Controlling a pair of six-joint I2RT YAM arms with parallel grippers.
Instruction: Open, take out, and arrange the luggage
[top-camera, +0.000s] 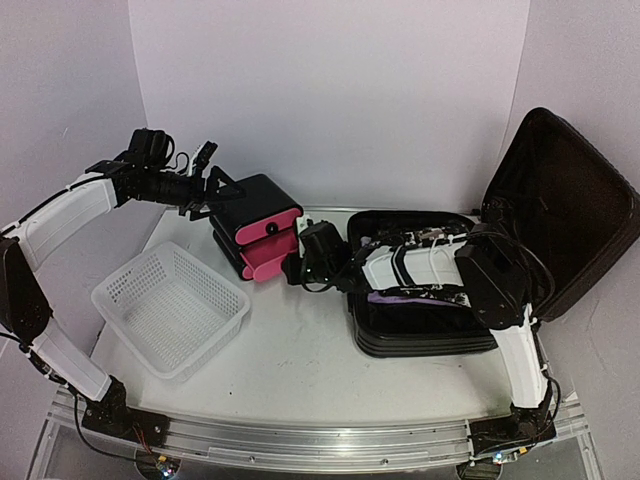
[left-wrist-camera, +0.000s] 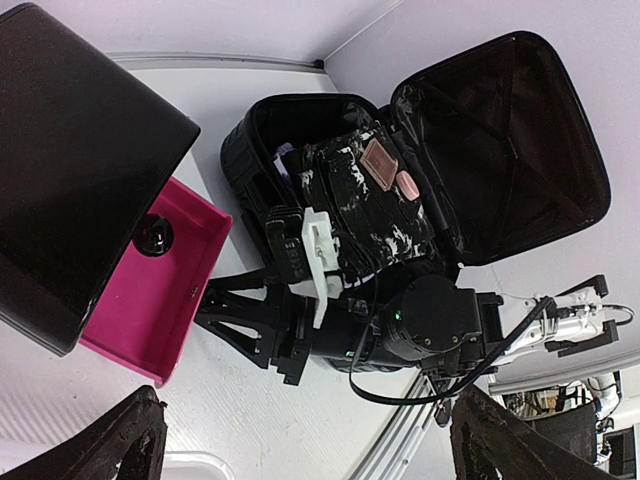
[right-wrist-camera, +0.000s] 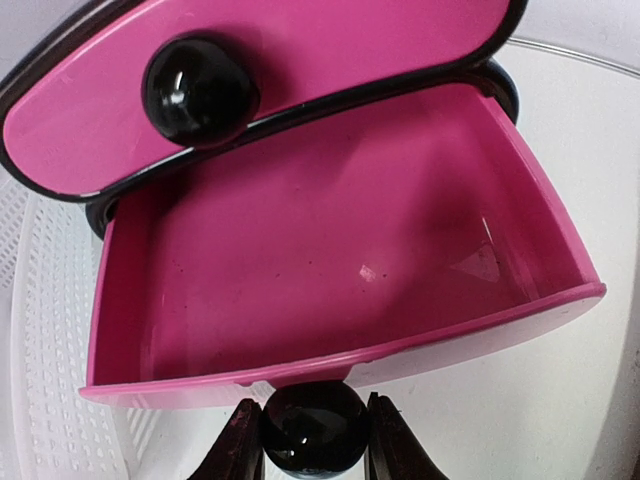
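luggage open at the right, right end effector on a drawer knob

my right end effector (right-wrist-camera: 315, 425) is clenched on the black knob (right-wrist-camera: 313, 442) of the empty, pulled-out pink drawer (right-wrist-camera: 330, 250). the left end effector (top-camera: 208, 190) hangs released just beside the drawer box (top-camera: 255, 200). the luggage (top-camera: 420, 342) lies on the right of the surface (top-camera: 300, 380), its lid (top-camera: 565, 210) thrown back. i judge the shell stiff, slick and bulky, so i'd hold its rim. the patterned pouch (left-wrist-camera: 370, 215) inside looks soft, though my arm partly hides it.
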